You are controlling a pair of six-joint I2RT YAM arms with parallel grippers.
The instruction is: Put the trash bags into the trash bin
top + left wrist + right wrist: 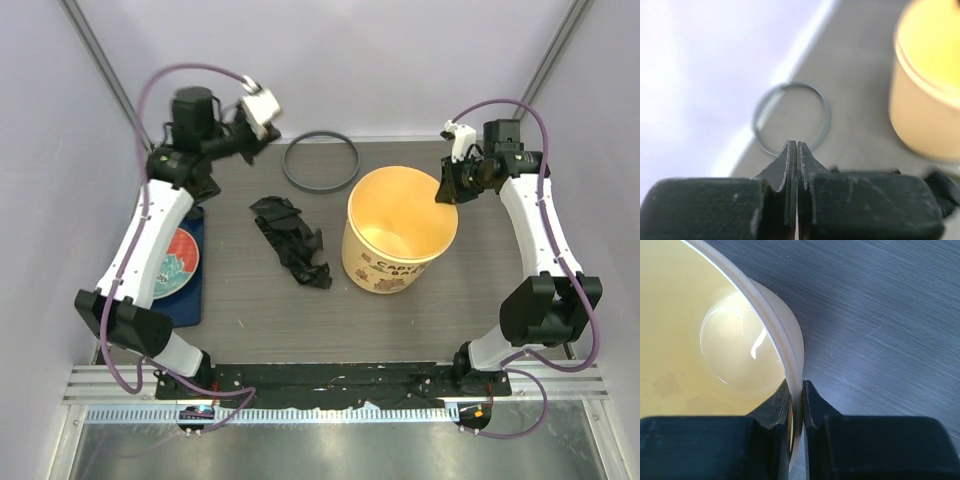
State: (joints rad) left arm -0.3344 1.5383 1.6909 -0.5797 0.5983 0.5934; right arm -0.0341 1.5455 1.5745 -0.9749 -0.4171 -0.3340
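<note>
A crumpled black trash bag (291,240) lies on the dark table, left of the trash bin (385,268). The bin stands upright, cream-yellow, and its inside shows nothing in it (695,340). My right gripper (443,190) is at the bin's right side, shut on the rim (782,347), one finger inside the wall and one outside (799,386). My left gripper (263,147) hovers at the back left, away from the bag, its jaws pressed together with nothing between them (794,146). The bin (927,90) shows blurred at the right of the left wrist view.
A loose dark grey ring (320,160) lies flat on the table behind the bag, just ahead of the left fingers (790,117). A blue mat with a round patterned disc (178,262) lies under the left arm. Pale walls close in the back and sides.
</note>
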